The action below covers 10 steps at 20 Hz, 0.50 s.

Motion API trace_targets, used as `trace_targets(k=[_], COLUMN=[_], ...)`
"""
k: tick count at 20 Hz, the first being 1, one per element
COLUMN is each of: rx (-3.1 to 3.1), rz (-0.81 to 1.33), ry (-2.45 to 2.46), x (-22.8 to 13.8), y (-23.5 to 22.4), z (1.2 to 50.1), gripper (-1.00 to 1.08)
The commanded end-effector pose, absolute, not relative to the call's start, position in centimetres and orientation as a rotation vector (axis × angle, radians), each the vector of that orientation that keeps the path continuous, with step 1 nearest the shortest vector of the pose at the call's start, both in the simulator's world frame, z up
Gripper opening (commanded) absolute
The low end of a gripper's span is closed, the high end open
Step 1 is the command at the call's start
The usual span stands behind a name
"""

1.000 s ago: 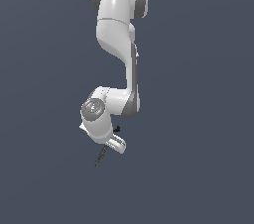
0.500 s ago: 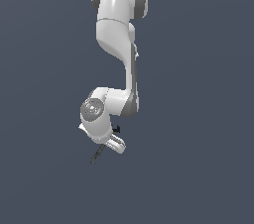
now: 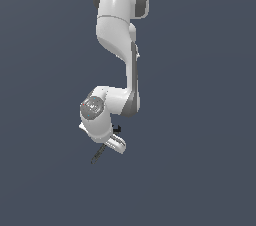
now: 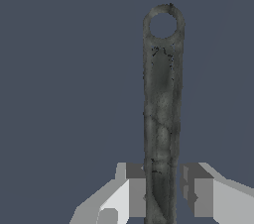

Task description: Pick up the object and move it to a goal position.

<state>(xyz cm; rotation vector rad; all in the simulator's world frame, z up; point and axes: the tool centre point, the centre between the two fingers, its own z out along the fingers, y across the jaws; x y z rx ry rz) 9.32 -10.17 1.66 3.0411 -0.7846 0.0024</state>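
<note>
The object is a slim dark grey wrench. Its straight handle ends in a small ring, and its forked head shows on the far side of the gripper in the exterior view. My gripper is shut on the handle, with one grey pad on each side. In the exterior view the wrench sticks out of the gripper as a thin dark bar slanting down toward the exterior view's left. It hangs in the air, touching nothing else.
The white arm reaches down from the top of the exterior view, with its wrist folded back above the gripper. Only a plain dark grey-blue background shows around it; no surface or marker is visible.
The wrist and gripper, with the wrench held, have shifted slightly toward the exterior view's left and a little upward. The grip looks unchanged.
</note>
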Motion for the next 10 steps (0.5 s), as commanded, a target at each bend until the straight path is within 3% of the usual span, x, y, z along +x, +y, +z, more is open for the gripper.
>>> trace_targets(k=[1,10], rx=[3.041,3.042], rz=[0.005,0.004], ry=[-0.785,-0.785], x=[9.1,6.8], y=[-10.3,-11.2], z=[2.4,7.1], gripper=[-1.0,-1.0])
